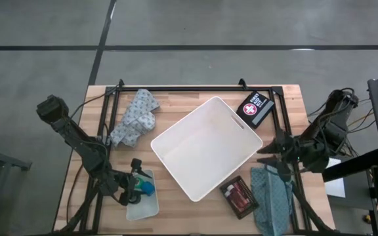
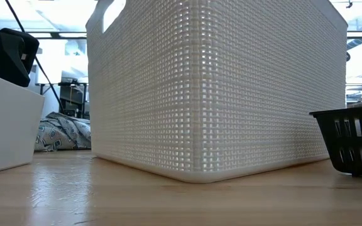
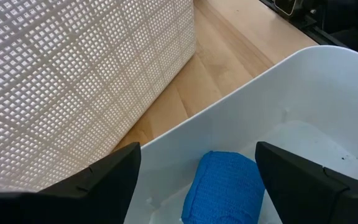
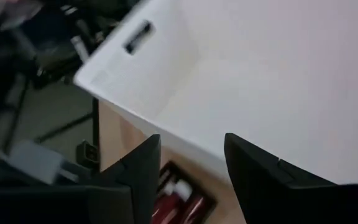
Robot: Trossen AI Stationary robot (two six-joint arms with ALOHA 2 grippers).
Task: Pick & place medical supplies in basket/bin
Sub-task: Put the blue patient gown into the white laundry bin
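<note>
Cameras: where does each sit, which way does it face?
High: overhead, straight down on the table; both arms show, white bin central.
Low: table height, level across; bin wall fills it.
Left wrist: looks past the open left pincer at a blue roll in the small tray.
Right wrist: looks past the right pincer into the bin.
Shared: all four see the bin.

A wooden table (image 1: 176,210) carries the white bin (image 1: 205,147), small tray (image 1: 143,204), patterned cloths (image 1: 134,118), teal cloth (image 1: 272,200) and two dark cases (image 1: 256,107)
</note>
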